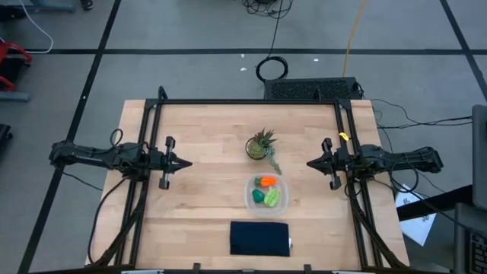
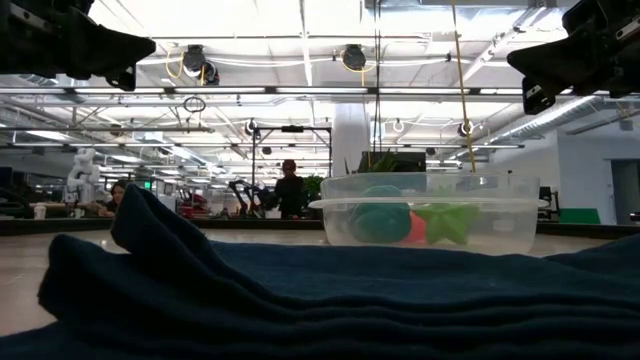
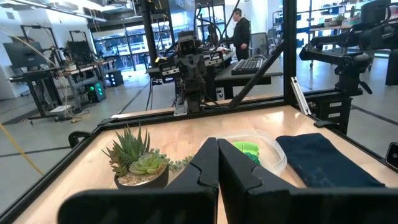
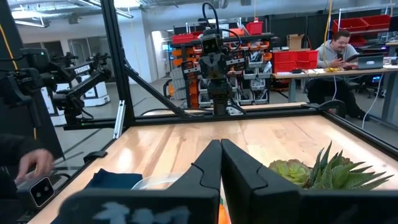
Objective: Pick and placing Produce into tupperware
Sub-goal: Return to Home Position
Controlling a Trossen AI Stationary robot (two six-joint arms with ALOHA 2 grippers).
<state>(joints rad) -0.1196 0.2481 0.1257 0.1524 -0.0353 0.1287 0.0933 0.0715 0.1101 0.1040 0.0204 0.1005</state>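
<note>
The clear tupperware [image 1: 267,193] stands on the table's middle, toward the near side. In it lie the orange carrot [image 1: 266,181], the lime-green piece [image 1: 274,198] and the dark green piece [image 1: 259,195]; the low view shows them through its wall [image 2: 428,222]. My left gripper [image 1: 186,162] is shut and empty, held above the table at its left. My right gripper [image 1: 310,163] is shut and empty, above the table at its right. Both point toward the middle.
A spiky potted plant [image 1: 261,144] stands just beyond the tupperware. A dark navy folded cloth [image 1: 260,238] lies flat near the front edge. A black frame [image 1: 251,102] runs round the table. People show in the room behind.
</note>
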